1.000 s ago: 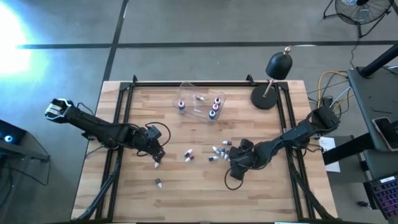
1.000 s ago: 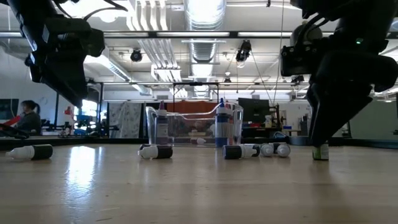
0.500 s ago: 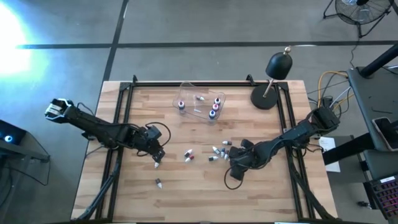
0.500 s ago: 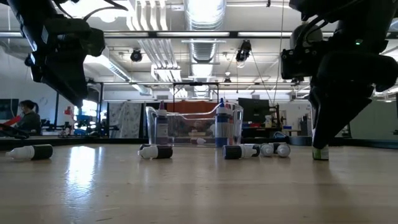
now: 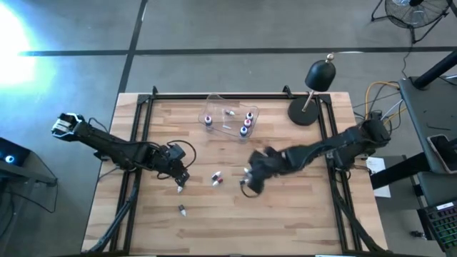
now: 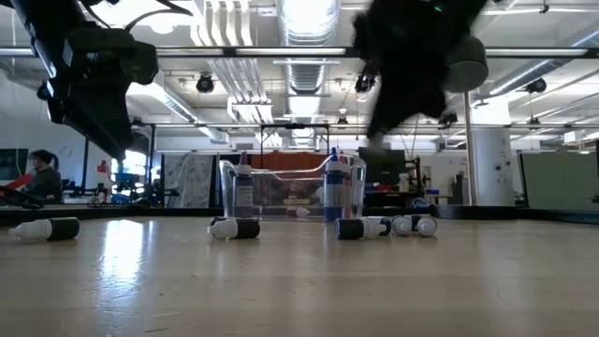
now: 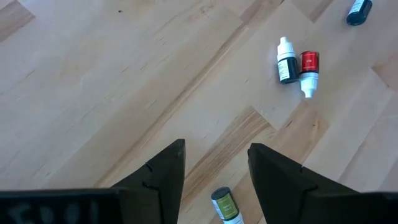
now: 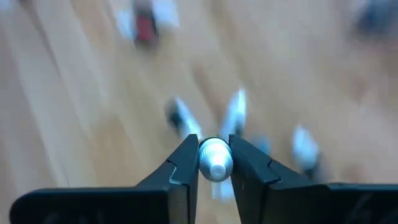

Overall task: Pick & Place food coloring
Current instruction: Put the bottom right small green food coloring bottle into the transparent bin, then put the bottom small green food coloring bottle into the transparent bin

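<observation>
Right gripper [image 8: 214,163] clamped on small pale-capped dropper bottle [image 8: 214,158], airborne mid-table. Five bottles already in clear plastic tub [image 5: 216,105]. Several more loose on wooden table [image 5: 300,221]. Left gripper [image 7: 214,168] idle, fingers apart, empty.

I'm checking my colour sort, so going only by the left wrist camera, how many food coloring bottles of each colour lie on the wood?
red bottle: 1
green bottle: 1
dark bottles: 2
Total: 4
</observation>
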Robot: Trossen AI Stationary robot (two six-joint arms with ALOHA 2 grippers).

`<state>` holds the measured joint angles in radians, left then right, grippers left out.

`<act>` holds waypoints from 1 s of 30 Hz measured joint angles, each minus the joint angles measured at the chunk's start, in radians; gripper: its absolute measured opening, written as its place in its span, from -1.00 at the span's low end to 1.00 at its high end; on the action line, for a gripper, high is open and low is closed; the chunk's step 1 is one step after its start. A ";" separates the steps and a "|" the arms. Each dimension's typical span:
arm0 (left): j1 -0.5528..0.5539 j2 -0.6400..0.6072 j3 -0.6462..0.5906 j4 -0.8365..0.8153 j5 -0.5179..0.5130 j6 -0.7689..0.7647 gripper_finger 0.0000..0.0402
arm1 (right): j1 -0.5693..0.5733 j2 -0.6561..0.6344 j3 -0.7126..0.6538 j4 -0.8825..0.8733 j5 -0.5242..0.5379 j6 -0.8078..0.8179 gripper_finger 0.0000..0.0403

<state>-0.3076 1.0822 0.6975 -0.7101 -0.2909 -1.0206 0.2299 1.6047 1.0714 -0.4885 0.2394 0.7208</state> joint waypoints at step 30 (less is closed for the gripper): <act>-0.019 0.001 -0.001 -0.145 0.042 -0.186 -0.25 | -0.438 0.102 0.479 -0.170 -0.056 -0.323 0.42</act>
<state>-0.3264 1.0828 0.6968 -0.8551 -0.2490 -1.2066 -0.2083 1.7070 1.5501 -0.6588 0.1830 0.3976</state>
